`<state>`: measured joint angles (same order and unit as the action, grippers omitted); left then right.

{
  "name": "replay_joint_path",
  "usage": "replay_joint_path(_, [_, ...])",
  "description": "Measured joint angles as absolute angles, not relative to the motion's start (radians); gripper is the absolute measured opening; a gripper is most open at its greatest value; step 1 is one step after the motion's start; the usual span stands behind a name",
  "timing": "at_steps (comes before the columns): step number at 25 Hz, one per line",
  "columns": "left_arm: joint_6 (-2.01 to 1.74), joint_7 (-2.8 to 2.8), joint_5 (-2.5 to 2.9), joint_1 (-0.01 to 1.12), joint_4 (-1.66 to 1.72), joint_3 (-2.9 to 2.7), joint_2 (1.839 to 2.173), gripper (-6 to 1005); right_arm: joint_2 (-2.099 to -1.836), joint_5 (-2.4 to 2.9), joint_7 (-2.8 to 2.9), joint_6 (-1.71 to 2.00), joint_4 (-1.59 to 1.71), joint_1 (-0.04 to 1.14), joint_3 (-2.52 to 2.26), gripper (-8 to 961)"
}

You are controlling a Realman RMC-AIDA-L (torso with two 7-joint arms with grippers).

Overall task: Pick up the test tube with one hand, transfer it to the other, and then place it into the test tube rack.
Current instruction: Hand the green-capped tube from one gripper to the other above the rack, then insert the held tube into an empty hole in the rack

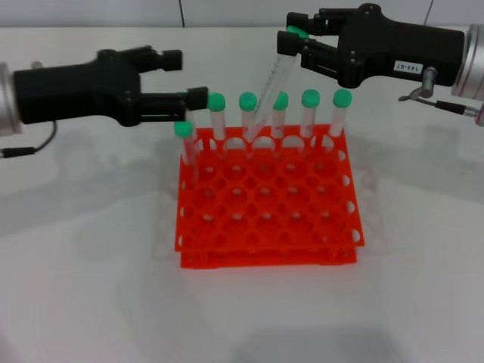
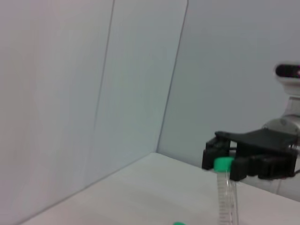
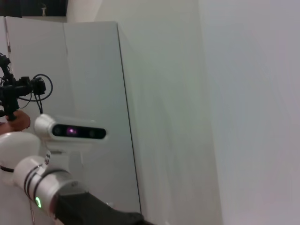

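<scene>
Right gripper (image 1: 296, 41) pinching the tilted test tube (image 1: 271, 81) by its cap above the orange-red rack (image 1: 266, 198), tube's foot hidden among seven standing tubes (image 1: 308, 113), left gripper (image 1: 180, 76) spread, beside the rack.

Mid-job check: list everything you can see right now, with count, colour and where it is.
test tube rack: one, orange-red, two-tier, centre of the table.
racked tubes: seven, clear with green caps, upright in the rack's back rows; the leftmost stands slightly forward.
test tube: one, clear with green cap, tilted, held by its cap end above the back row, its lower end at a back hole.
table: one, white.
left gripper: black, open, beside the rack's back left corner, holding nothing.
right gripper: black with white label, shut on the test tube.
</scene>
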<state>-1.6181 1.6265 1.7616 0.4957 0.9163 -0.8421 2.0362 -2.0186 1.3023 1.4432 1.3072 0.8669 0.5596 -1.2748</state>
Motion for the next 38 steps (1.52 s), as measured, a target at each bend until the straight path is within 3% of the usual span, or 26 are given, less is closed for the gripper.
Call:
replay_joint_path(5, [-1.661, 1.718, 1.753, 0.455, 1.022, -0.841, 2.024, 888, -2.019, 1.302, 1.433, 1.303, 0.866, 0.56, -1.275, 284])
replay_joint_path(18, [-1.773, 1.927, 1.941, 0.375, 1.152, -0.815, 1.951, 888, -2.022, 1.302, 1.416, 1.294, 0.852, 0.539, -1.282, 284])
replay_joint_path(38, [-1.823, 1.799, 2.106, 0.313, 1.155, -0.709, 1.947, 888, -2.026, 1.201, 1.263, 1.205, 0.876, 0.545, -1.422, 283])
